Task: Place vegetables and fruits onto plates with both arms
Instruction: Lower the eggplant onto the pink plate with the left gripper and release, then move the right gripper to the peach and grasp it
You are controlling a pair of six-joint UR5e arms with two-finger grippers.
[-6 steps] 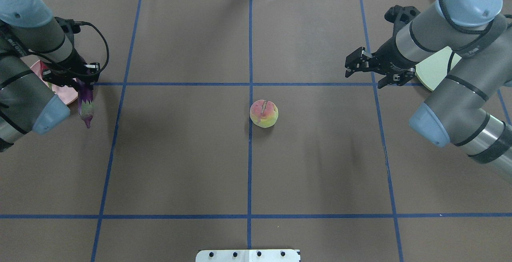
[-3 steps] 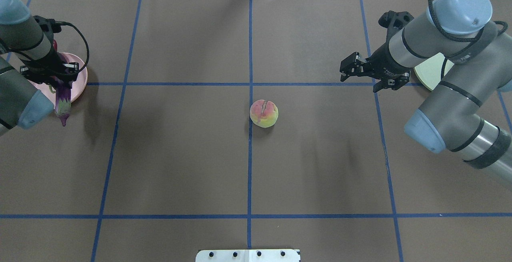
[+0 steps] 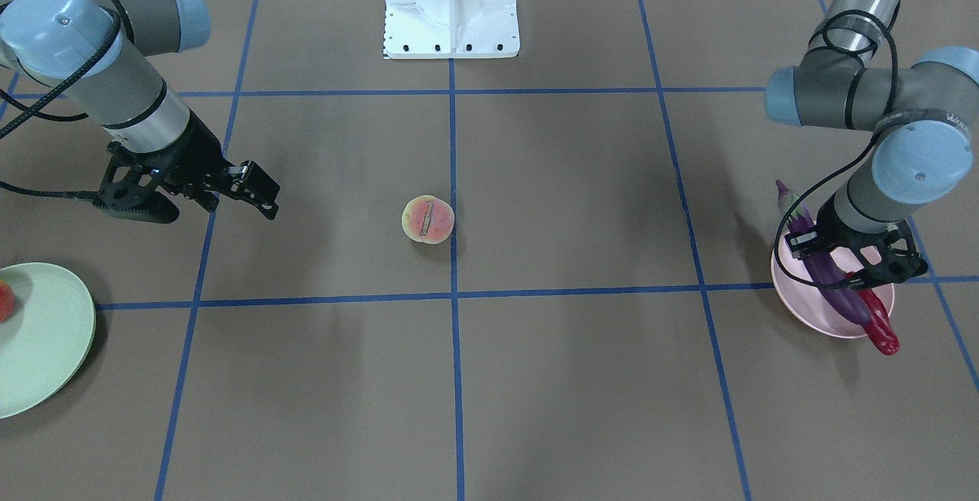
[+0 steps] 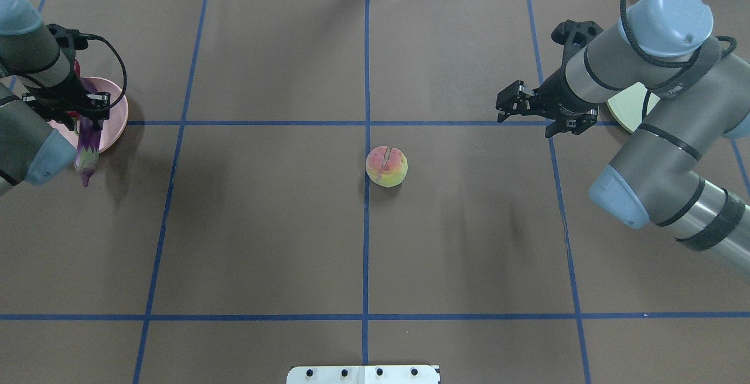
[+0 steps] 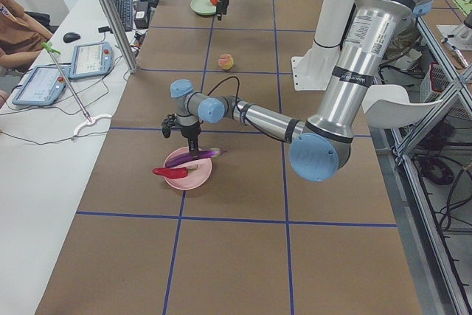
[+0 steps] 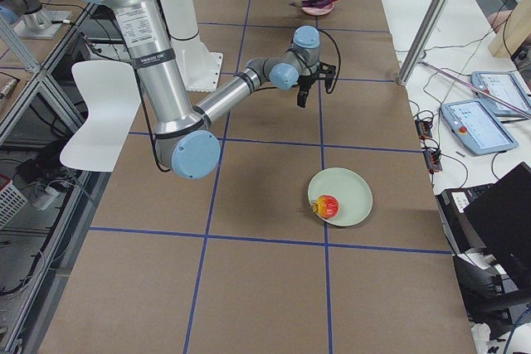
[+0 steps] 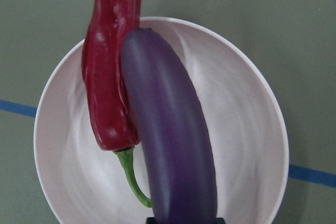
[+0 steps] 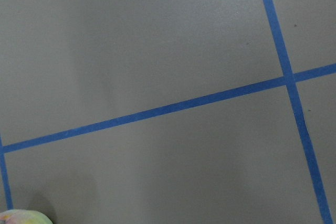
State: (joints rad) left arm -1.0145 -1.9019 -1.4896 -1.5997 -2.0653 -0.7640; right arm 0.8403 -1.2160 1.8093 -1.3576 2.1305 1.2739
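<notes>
At the left edge: eggplant overhang

Over the pink plate (image 3: 788,287), the left gripper (image 3: 837,264) is letting go of the eggplant (image 3: 803,229), cap jutting past the rim; released so, it may tip out. Right gripper (image 4: 527,115), jaws apart, hangs short of the centre peach (image 4: 387,166).

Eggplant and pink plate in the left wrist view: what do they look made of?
Eggplant: probably moulded plastic or rubber; smooth, even purple skin with a soft satin sheen and no blemishes. Pink plate: likely plastic; matte, faintly speckled surface with shallow moulded rings.
</notes>
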